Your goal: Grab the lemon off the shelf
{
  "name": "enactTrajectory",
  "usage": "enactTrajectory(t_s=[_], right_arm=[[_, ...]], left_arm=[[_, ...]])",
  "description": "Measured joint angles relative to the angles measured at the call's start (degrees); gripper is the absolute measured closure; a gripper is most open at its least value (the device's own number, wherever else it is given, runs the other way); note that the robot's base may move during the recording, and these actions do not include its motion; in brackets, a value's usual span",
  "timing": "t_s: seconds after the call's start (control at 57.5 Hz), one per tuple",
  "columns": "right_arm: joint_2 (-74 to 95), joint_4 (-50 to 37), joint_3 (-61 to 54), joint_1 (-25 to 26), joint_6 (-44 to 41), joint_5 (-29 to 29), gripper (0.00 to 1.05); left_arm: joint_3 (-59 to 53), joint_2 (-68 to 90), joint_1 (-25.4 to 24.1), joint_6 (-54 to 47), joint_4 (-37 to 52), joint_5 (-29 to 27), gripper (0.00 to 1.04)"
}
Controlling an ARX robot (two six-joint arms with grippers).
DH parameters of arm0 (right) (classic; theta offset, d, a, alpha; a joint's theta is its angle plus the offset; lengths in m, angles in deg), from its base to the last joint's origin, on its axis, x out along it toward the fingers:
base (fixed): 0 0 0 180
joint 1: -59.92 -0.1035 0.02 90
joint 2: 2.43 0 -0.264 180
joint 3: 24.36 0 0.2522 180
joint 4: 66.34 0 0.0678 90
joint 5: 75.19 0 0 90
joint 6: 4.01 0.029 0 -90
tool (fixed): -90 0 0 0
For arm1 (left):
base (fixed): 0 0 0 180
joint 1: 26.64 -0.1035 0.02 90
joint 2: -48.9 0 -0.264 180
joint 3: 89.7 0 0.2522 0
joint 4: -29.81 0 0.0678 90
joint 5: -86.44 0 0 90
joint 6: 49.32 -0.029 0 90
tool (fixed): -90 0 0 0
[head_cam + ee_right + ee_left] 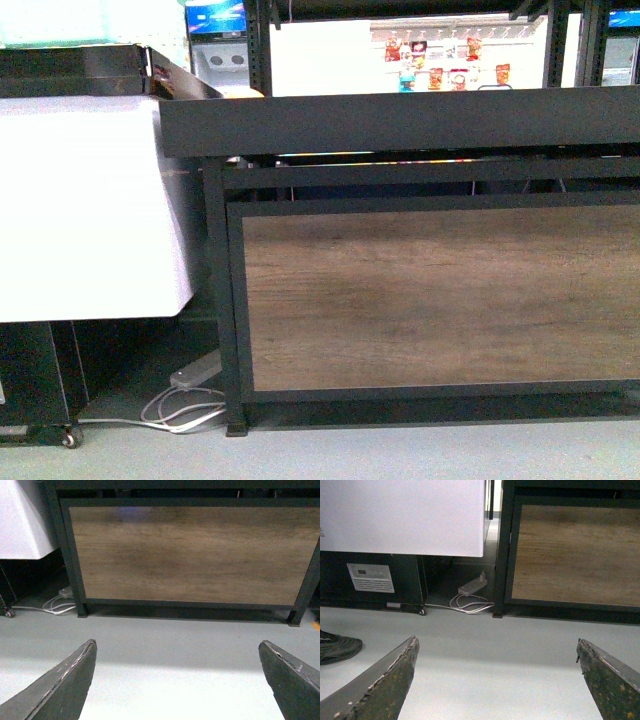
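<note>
Now, my left gripper (496, 647): spread wide, holding nothing.
White cabinet (80, 200): just left of the shelf (440, 300).
Shelf: ahead, wood-look panel facing me.
My right gripper (177, 647): spread wide, holding nothing.
Lemon: on the shelf's far left end, partly hidden.

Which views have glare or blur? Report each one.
Front view: the white cabinet is blown out, the shelf lip is almost detailless black, and everything is slightly soft. Left wrist view: the white cabinet is not overexposed here, but the left gripper's fingers are close and blurred. Right wrist view: there is a bright glare patch on the floor and a faint bluish sheen on the wood panel.
</note>
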Motion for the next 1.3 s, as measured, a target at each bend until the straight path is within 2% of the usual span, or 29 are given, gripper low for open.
enactTrajectory(t_s=[1.303], right_arm=[[0.0, 0.0, 0.0, 0.0, 0.0, 0.0, 0.07]], left_arm=[[0.0, 0.0, 0.0, 0.0, 0.0, 0.0, 0.08]])
